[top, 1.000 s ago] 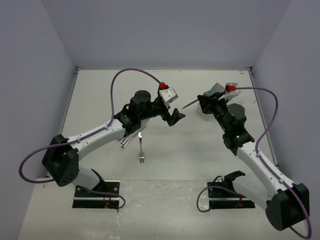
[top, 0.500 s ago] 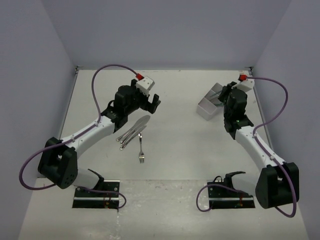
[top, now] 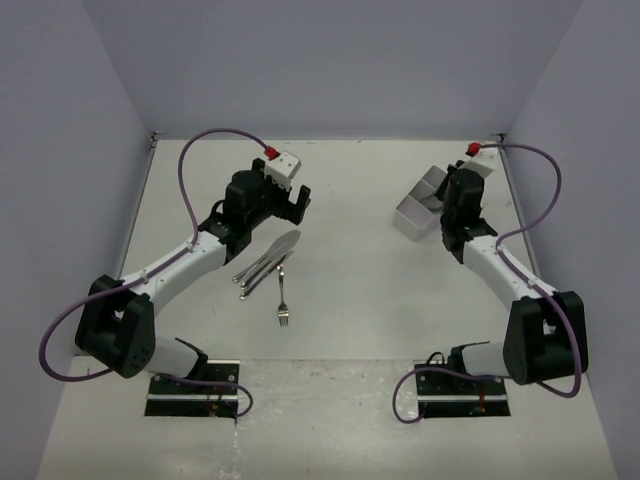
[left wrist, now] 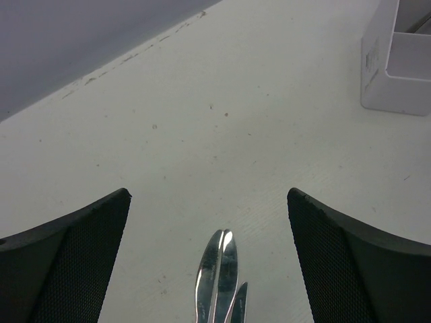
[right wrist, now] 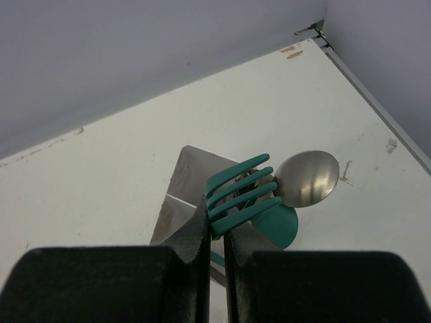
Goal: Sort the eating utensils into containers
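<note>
Presently: right arm, forearm angled toward 11 o'clock; right gripper (right wrist: 215, 225) clamped on teal fork (right wrist: 241, 192) at white box (top: 420, 205). Left arm, forearm angled toward 1 o'clock; left gripper (left wrist: 215, 222) spread wide, holding nothing, over silver utensils (top: 262, 265). Lone fork (top: 283, 303) at their 5 o'clock.

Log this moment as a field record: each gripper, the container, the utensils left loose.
left gripper: open, over the far end of the silver utensil pile
right gripper: shut on teal fork, at the container
in the container: silver spoon, teal spoon
loose on table: single silver fork, near the pile
</note>
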You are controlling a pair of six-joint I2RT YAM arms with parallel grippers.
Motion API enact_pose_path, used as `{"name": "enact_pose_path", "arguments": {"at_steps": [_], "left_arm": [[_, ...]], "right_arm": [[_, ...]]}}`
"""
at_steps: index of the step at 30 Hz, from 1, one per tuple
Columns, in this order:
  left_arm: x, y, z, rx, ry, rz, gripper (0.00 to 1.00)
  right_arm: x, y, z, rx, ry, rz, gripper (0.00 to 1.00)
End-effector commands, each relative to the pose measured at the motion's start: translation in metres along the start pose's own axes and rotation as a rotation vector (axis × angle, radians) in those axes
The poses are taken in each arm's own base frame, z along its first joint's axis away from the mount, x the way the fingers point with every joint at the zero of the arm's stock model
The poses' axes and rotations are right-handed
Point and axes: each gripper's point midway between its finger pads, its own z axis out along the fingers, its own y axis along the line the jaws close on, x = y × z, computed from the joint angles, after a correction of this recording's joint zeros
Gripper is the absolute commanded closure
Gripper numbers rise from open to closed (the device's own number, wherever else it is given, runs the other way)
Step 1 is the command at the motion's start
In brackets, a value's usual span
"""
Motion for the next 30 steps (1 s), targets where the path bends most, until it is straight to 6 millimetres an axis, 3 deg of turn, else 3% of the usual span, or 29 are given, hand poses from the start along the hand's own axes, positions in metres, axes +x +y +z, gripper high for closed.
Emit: {"name": "enact_pose_path", "arguments": {"at_steps": [1, 5, 8, 11, 14, 18, 24, 30], "left_arm": [[-0.007, 0.008, -0.001, -0.021, -0.02, 0.019, 0.0], [-0.006, 0.011, -0.002, -0.036, -0.014, 0.017, 0.0], [-0.004, 0.01, -0.002, -0.036, -0.008, 0.012, 0.0], [0.001, 0.005, -0.002, -0.006, 0.006, 0.011, 0.0], [0.004, 0.003, -0.002, -0.002, 0.015, 0.003, 0.0], [0.013, 0.002, -0.003, -0.003, 0.05, -0.024, 0.0], [0.035, -0.007, -0.009, 0.017, 0.126, -0.112, 0.0], [0.094, -0.026, -0.038, 0.009, 0.371, -0.267, 0.0]], "right_arm": [[-0.024, 0.004, 0.012, 0.022, -0.058, 0.004, 1.0], [-0.01, 0.003, 0.013, 0.027, -0.018, 0.016, 0.95], [-0.004, 0.012, 0.005, -0.032, 0.003, 0.043, 0.79], [-0.001, 0.019, -0.006, -0.1, 0.018, 0.061, 0.5], [-0.019, 0.019, -0.019, -0.123, -0.024, 0.074, 0.47], [-0.036, 0.022, -0.038, -0.171, -0.053, 0.085, 0.31], [-0.066, 0.022, -0.074, -0.251, -0.148, 0.116, 0.24], [-0.069, 0.012, -0.097, -0.267, -0.157, 0.105, 0.19]]}}
